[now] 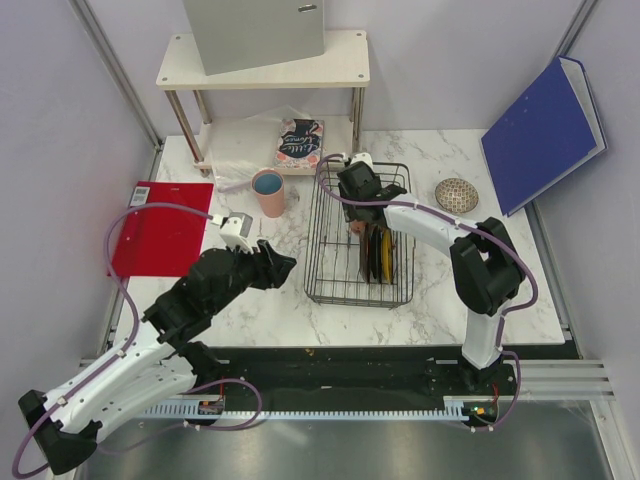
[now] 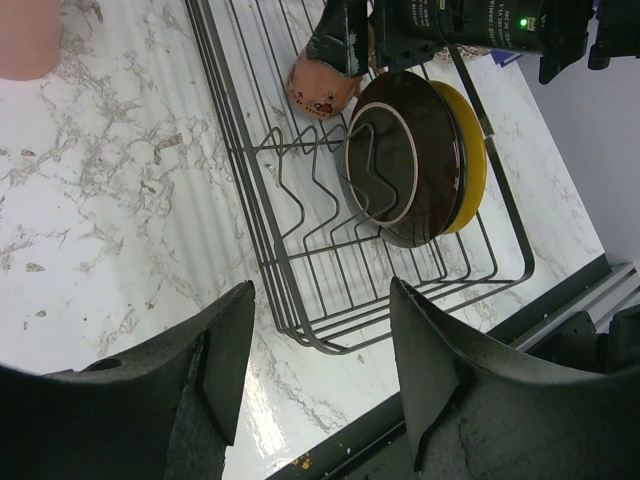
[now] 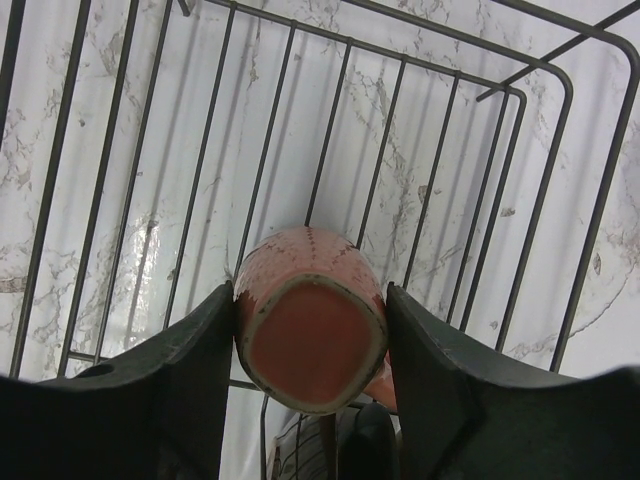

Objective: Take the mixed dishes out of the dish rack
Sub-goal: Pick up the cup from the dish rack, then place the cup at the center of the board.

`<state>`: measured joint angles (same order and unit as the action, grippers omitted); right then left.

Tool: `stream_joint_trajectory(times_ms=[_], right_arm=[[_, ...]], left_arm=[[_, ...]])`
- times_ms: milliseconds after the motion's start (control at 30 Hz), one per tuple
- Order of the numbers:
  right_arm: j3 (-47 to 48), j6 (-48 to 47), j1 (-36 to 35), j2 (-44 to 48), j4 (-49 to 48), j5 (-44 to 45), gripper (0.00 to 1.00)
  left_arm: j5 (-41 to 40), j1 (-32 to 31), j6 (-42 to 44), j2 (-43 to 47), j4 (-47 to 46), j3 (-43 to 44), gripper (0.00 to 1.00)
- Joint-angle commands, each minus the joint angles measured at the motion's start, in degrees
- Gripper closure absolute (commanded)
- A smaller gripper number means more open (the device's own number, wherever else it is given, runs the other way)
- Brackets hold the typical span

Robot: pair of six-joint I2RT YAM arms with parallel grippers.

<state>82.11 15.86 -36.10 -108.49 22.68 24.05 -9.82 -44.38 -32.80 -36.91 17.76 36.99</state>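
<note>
1. Inside the dish rack (image 1: 335, 265), toward its far end, the small pink mug (image 3: 312, 345) sits between the fingers (image 3: 180, 400) of the right gripper (image 3: 310, 312), with its base facing the wrist camera.
2. Both fingers press the mug's sides, the jaws partly closed around it.
3. Nearer in the rack, two dark plates (image 2: 400, 170) stand upright.
4. Just left of the rack, the left gripper (image 2: 320, 300) hangs partly open over the marble table (image 2: 100, 200), holding nothing.

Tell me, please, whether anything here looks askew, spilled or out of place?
Nothing spilled or broken. The small pink mug is tipped, base towards the wrist camera, between the right gripper's fingers inside the dark wire dish rack; the dark plates stand upright.
</note>
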Motion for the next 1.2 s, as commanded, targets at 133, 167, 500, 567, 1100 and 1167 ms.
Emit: stream_joint_trajectory(times_ms=[133, 167, 500, 567, 1100, 1167], right_arm=[[-0.81, 0.23, 0.06, 4.68, -1.23, -0.32, 1.00], [-0.81, 0.23, 0.15, 5.12, -1.23, -0.67, 1.00], [2.17, 2.42, 0.06, 15.05, -0.88, -7.17, 1.00], [2.62, 2.86, 0.06, 17.34, -0.97, -7.97, 1.00], [-32.16, 33.49, 7.61, 41.69, -49.17, -36.42, 1.00], [-33.93, 37.12, 8.23, 41.43, -53.68, -39.77, 1.00]], left_arm=[[0.68, -0.18, -2.18, -0.10, -0.27, -0.08, 0.37], [0.60, -0.18, -2.18, -0.18, -0.27, -0.08, 0.37], [-1.25, -0.18, -1.39, -0.71, -0.09, 0.62, 0.37], [-1.77, -0.18, -1.13, -0.98, -0.09, 1.15, 0.38], [-2.49, -0.09, -7.81, 1.57, -10.37, 0.27, 0.04], [1.80, -0.01, -6.93, 0.96, -12.57, 1.59, 0.01]])
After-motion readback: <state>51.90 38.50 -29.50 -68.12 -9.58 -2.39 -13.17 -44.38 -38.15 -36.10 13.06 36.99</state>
